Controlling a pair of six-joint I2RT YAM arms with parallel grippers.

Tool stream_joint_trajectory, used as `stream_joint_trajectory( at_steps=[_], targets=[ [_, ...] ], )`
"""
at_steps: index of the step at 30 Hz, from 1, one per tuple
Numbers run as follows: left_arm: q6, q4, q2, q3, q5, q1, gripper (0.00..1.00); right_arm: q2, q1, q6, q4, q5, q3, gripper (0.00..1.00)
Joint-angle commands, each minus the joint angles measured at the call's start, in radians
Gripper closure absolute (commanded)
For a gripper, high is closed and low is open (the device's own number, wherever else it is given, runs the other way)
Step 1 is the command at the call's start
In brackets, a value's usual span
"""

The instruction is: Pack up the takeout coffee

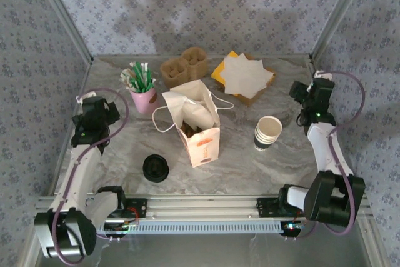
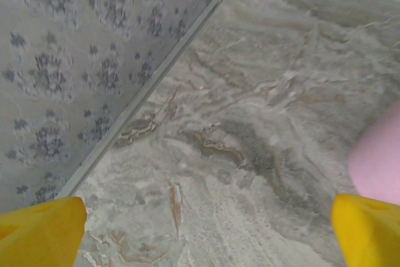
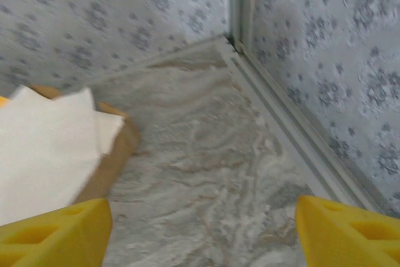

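Flanking the paper bag (image 1: 203,142) (open-topped) stand cups (image 1: 268,132) and lids (image 1: 155,168).

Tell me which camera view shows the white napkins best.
Top external: the white napkins lie whole and unobstructed, every edge inside the frame. The right wrist view crops the napkins at its left edge, showing part of the pile.
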Motion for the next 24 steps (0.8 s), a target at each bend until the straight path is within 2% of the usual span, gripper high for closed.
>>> stream_joint_trajectory(
  at_steps=[1, 5, 10, 15, 17, 20, 22, 24],
  targets=[
    [0.014, 0.267, 0.045, -0.105, 0.061, 0.03, 0.0, 0.048, 0.01, 0.035, 0.215, 0.05, -0.095, 0.18],
    [0.022, 0.496, 0.183, -0.199, 0.111, 0.044, 0.0, 0.16, 0.078, -0.011, 0.427, 0.114, -0.198, 0.08],
    [0.038, 0.723, 0.378, -0.197, 0.224, 0.045, 0.0, 0.269, 0.124, -0.117, 0.555, 0.098, -0.188, 0.04],
    [0.087, 0.814, 0.532, -0.16, 0.285, 0.046, 0.0, 0.333, 0.129, -0.207, 0.72, -0.012, -0.246, 0.03],
    [0.113, 0.813, 0.536, -0.157, 0.32, 0.037, 0.0, 0.368, 0.131, -0.213, 0.856, -0.041, -0.306, 0.03],
    [0.155, 0.9, 0.535, -0.203, 0.395, 0.027, 0.0, 0.437, 0.137, -0.214, 1.004, -0.064, -0.344, 0.02],
    [0.188, 0.964, 0.558, -0.226, 0.441, 0.016, 0.0, 0.429, 0.141, -0.212, 0.921, -0.051, -0.308, 0.01],
    [0.197, 0.983, 0.557, -0.238, 0.433, 0.006, 0.0, 0.445, 0.14, -0.209, 0.903, -0.046, -0.285, 0.0]
  ],
)
